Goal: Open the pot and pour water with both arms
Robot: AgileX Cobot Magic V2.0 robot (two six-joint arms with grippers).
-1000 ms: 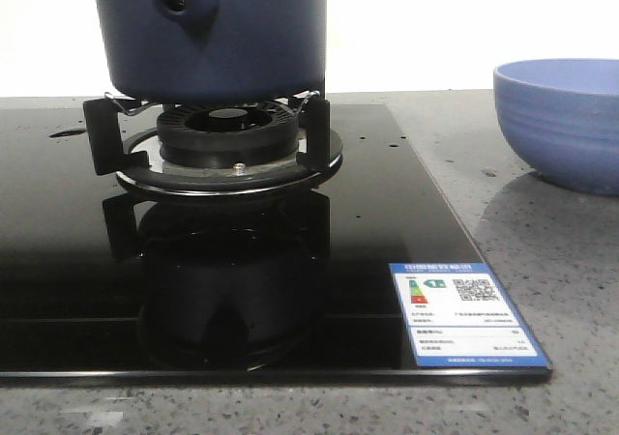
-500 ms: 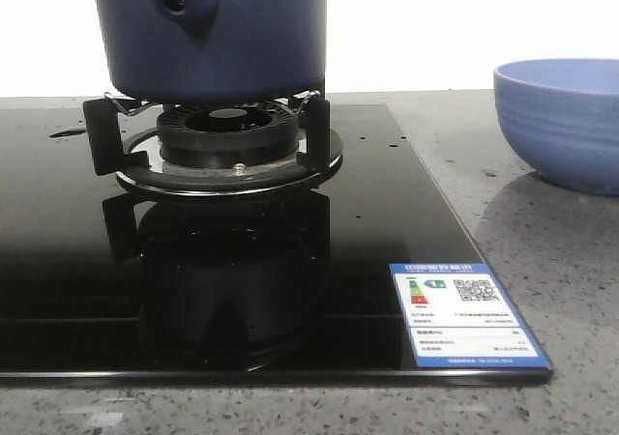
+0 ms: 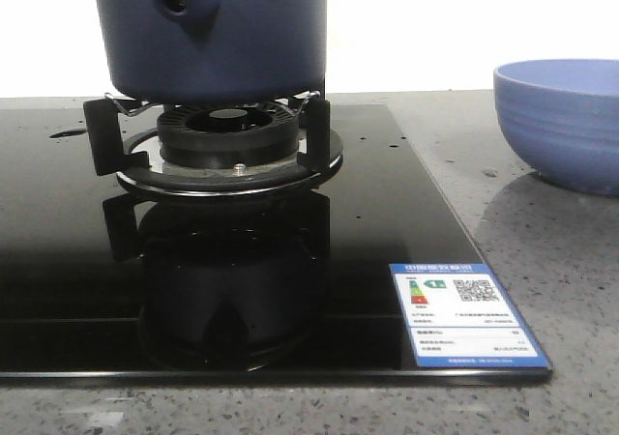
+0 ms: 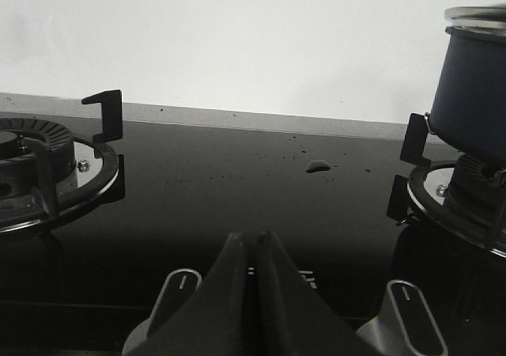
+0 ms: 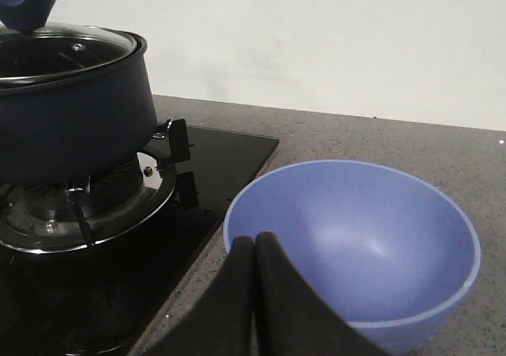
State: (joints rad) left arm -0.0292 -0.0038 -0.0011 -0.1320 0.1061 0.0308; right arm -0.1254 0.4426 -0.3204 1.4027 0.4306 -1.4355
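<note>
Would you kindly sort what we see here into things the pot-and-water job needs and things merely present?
Needed:
- pot on its burner
- glass lid, still on
- blue bowl, likely the pouring target
- left hand and right hand, both closed, empty

Merely present:
- spare burner
- energy label
- stove knobs

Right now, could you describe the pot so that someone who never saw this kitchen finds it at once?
Look at the black glass cooktop set in the grey speckled counter. The pot stands on the burner support nearest the light blue bowl. It is dark navy, straight-sided, with a glass lid, unlike the paler, open bowl.
</note>
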